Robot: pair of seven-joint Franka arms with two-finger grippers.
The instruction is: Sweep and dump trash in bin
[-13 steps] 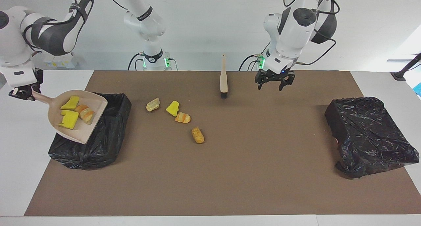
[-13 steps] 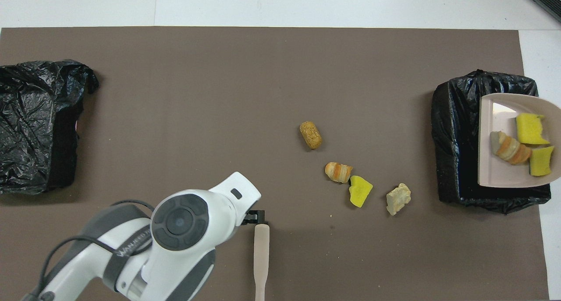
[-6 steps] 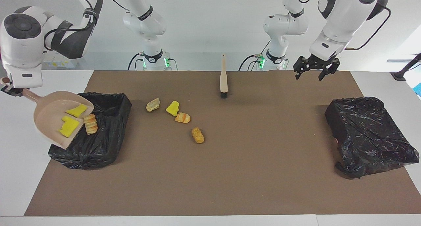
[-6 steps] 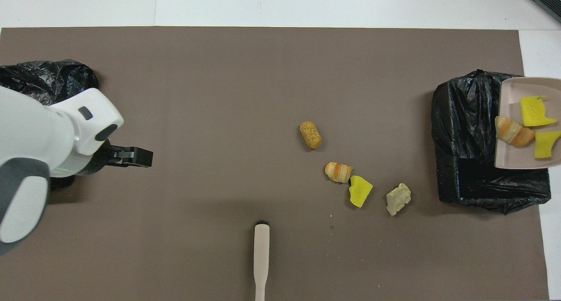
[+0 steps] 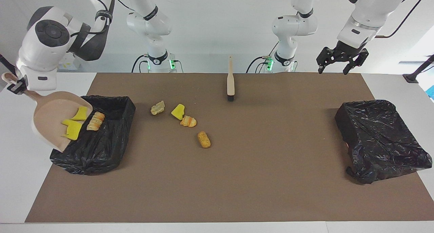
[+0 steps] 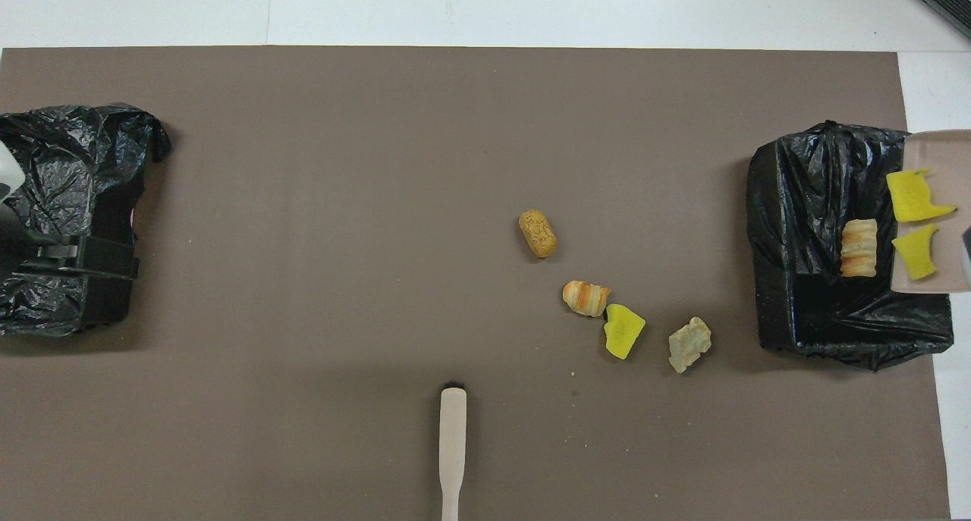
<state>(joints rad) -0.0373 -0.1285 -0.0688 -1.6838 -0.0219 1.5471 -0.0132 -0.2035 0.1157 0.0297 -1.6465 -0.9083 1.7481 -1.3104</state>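
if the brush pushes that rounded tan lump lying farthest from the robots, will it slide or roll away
The tan lump looks like a short capsule with rounded ends, so a push across its long side would probably roll it rather than slide it. It looks bread-like with a crackled surface, so likely light and easily sent off course. The brown mat is flat, with nothing close by to stop it.

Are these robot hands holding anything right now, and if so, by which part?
The right gripper holds the beige dustpan by its handle end, tipped over the bin. The left gripper hangs open, holding nothing.
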